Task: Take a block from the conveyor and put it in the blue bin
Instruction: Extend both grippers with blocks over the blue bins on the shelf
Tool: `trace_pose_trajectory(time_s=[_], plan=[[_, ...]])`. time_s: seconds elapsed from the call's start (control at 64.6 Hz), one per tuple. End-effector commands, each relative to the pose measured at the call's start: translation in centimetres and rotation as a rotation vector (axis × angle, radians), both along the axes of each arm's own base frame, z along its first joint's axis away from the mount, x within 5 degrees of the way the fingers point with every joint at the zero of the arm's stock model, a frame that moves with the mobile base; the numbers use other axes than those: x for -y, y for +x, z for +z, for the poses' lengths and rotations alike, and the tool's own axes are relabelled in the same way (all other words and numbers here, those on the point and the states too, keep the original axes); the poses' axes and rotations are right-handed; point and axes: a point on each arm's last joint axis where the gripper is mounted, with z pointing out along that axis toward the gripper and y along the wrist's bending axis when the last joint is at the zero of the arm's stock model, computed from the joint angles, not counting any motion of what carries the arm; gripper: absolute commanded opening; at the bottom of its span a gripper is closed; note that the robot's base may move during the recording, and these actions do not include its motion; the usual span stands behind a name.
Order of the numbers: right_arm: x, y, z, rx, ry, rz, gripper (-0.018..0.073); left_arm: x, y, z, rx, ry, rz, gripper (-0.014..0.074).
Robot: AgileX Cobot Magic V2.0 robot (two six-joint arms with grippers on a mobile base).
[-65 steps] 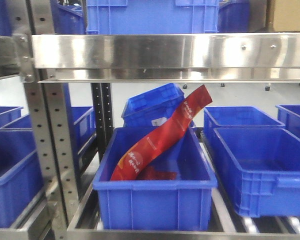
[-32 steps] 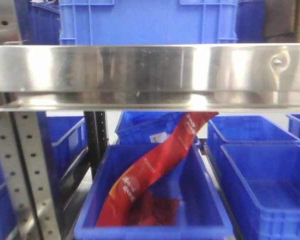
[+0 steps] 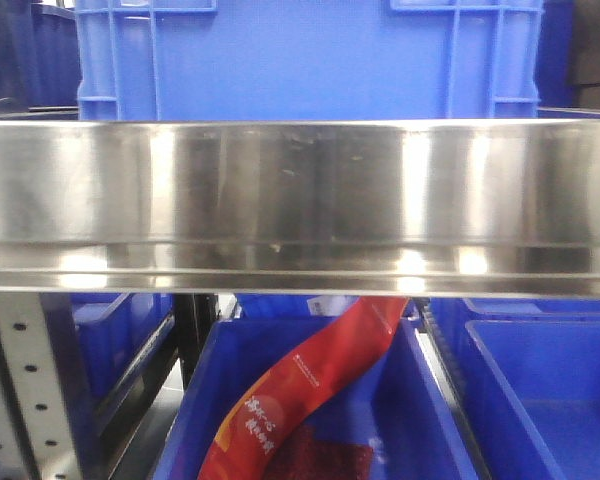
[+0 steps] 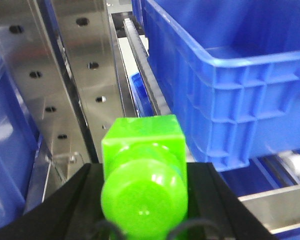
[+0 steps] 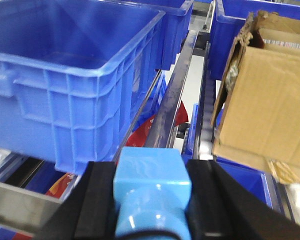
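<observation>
In the left wrist view a bright green block (image 4: 142, 150) with a rounded knob sits between black fingers (image 4: 77, 200); my left gripper (image 4: 145, 172) is shut on it, beside a blue bin (image 4: 240, 85) on the rack to its right. A light blue block (image 5: 151, 172) is clamped in my right gripper (image 5: 150, 170), which hangs in front of the same blue bin (image 5: 65, 65) at upper left. The conveyor is out of view.
A wide steel shelf rail (image 3: 300, 200) fills the front view, with a blue bin (image 3: 310, 60) above it. Below, another bin (image 3: 195, 400) holds a red packet (image 3: 310, 390). Perforated steel uprights (image 4: 65, 75) stand left. A torn cardboard box (image 5: 265, 100) sits right.
The front view has closed in on the rack: the steel rail has grown and dropped in the frame, and the bin with the red packet has slid toward the bottom edge.
</observation>
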Motion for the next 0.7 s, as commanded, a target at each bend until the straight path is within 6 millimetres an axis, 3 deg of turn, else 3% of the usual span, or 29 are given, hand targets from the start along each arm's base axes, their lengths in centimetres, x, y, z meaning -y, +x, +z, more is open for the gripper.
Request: trace_pose_trajectory(time_s=[0.0,0.681], plan=[[0.06,-0.18,0.49,0.033,-0.001,0.001,-0.0153,0.03,-0.17,0.51,0.031,-0.014,-0.003,-0.0111],[0.06,-0.18,0.49,0.033,-0.001,0.001,-0.0153,0.03,-0.17,0.51,0.031,-0.014,-0.003,-0.0111]])
